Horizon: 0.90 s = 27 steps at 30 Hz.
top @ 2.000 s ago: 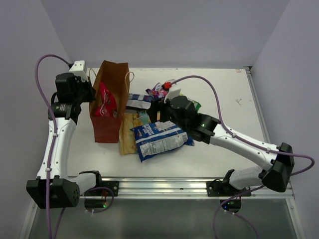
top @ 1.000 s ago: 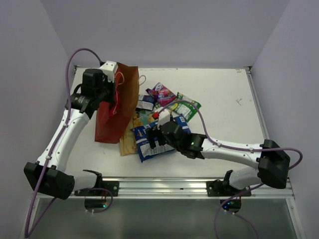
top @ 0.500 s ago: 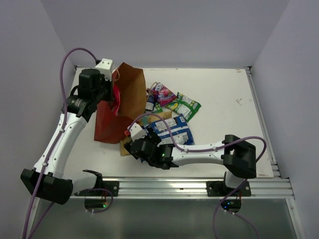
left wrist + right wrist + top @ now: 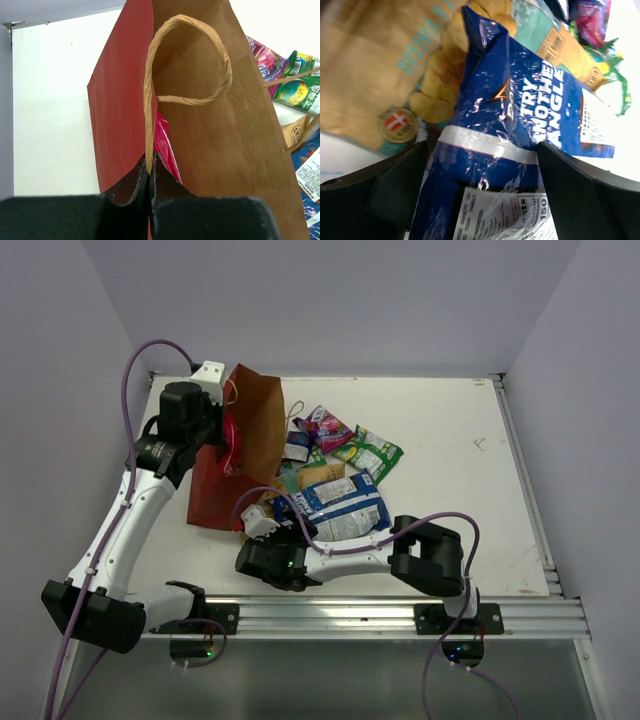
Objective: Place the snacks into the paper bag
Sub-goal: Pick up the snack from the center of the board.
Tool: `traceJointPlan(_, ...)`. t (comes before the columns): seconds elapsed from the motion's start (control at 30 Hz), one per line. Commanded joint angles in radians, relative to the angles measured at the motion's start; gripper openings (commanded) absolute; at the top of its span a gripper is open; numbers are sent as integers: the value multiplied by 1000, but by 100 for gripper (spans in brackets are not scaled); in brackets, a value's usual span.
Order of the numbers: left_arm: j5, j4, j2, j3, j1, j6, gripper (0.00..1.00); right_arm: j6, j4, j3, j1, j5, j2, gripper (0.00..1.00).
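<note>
1. Brown paper bag with red sides is at the left of the counter. It leans, with its mouth open upward. A pink-red packet sits inside against the red wall.
2. Loose packets are piled just right of the bag. The blue-white packet is on top at the near side, and the tan-gold packet lies partly under it. The green packet and purple-pink packet are at the far side. A small dark packet is just beside the bag's brown wall.
3. In the way: the bag's brown wall stands right at the pile's left edge. The right arm is folded low across the near side, between the pile and the metal rail. A purple cable loops over the near end of the blue-white packet.
4. Left tool: fingers together, clamped on the bag's tan loop handle at its lower strand, above the bag mouth.
5. Right tool: fingers spread wide apart, low over the pile. The near end of the blue-white packet lies between them and fills the gap side to side. Cannot tell if the pads press on it. The packet lies flat on the tan-gold packet, not lifted.
</note>
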<state>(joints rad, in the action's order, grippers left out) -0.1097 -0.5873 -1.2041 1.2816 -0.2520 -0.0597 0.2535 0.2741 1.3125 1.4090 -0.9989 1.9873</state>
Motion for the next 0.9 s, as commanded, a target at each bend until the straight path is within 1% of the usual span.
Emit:
traceJointPlan(0.0,-8,66,23,-4,-7,-6,0,79,124,54,1,-142,13,91)
traceJointPlan(0.07,-5,66,26,-4,-7,-5,0,90,151,54,-1,-184,4,86)
traceJointPlan(0.1,-5,66,26,-4,-7,-5,0,92,157,51,-1,-187,-5,81)
traceJointPlan(0.13,-4,67,26,-4,-7,-3,0,90,163,39,-1,-188,-33,67)
traceJointPlan(0.2,2,67,28,1,-7,0,0,90,159,21,-2,-179,-67,54)
traceJointPlan(0.23,11,72,28,2,-9,0,0,87,154,1,-2,-173,-108,44)
traceJointPlan(0.3,19,72,28,10,-7,4,0,81,157,-13,-2,-161,-145,33)
traceJointPlan(0.33,25,73,28,12,-7,6,0,81,163,-24,-4,-156,-177,23)
traceJointPlan(0.43,33,73,28,18,-7,12,0,86,181,-50,-15,-141,-229,11)
traceJointPlan(0.47,36,73,28,18,-7,15,0,87,183,-58,-18,-135,-269,4)
traceJointPlan(0.5,38,73,28,16,-7,17,0,87,183,-65,-24,-129,-284,0)
traceJointPlan(0.67,56,72,28,4,-7,17,0,90,189,-111,-50,-67,-393,0)
traceJointPlan(0.87,88,64,28,-18,-7,12,0,84,215,-139,-117,14,-564,0)
